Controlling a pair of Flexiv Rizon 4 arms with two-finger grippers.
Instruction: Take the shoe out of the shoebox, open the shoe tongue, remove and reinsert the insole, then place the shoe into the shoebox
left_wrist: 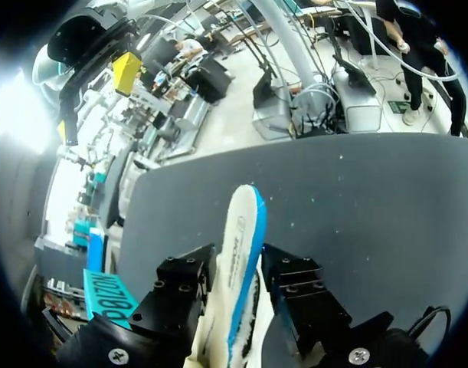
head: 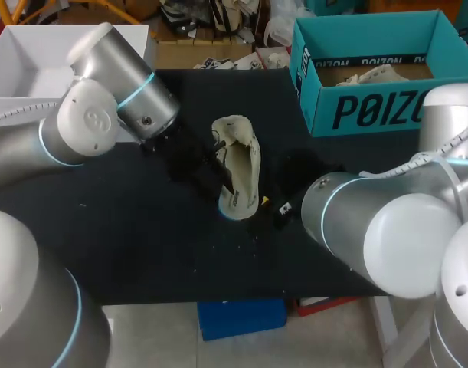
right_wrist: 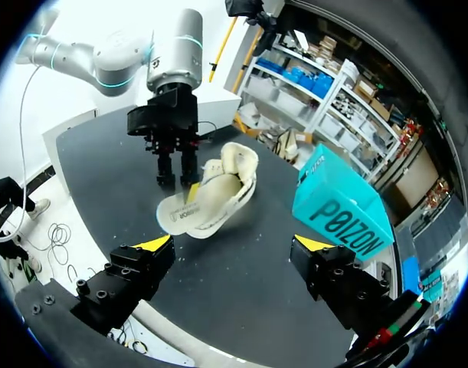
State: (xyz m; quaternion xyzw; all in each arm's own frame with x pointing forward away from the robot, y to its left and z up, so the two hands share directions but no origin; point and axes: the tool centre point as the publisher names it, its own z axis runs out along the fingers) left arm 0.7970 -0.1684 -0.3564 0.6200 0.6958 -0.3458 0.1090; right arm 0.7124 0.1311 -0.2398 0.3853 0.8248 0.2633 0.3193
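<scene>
shoe [head: 241,165] is out of the box and sits near the middle of the black worktop [head: 142,230], standing on its sole. its white insole with the blue edge sticks out of it. its open top looks pale inside.

left end effector [head: 224,182] comes down on one end of the shoe. in the left wrist view the insole stands between its two fingers, and both fingers press on it from two sides, so it is grasping the insole.

right end effector [right_wrist: 234,253] hangs well above the worktop near the shoe, but apart from it. its yellow tips are spread wide and it holds nothing.

shoebox [head: 371,115] is blue-green and stands at the far right corner of the worktop, well apart from the shoe. something pale lies in it, and i cannot tell what.

what could go wrong, i think: the left fingers hold only the insole, so it could slip out or twist if the right arm pushes or pulls hard on the tongue. the two arms are close here, so they could bump. a poke on the side could knock the shoe flat.
</scene>
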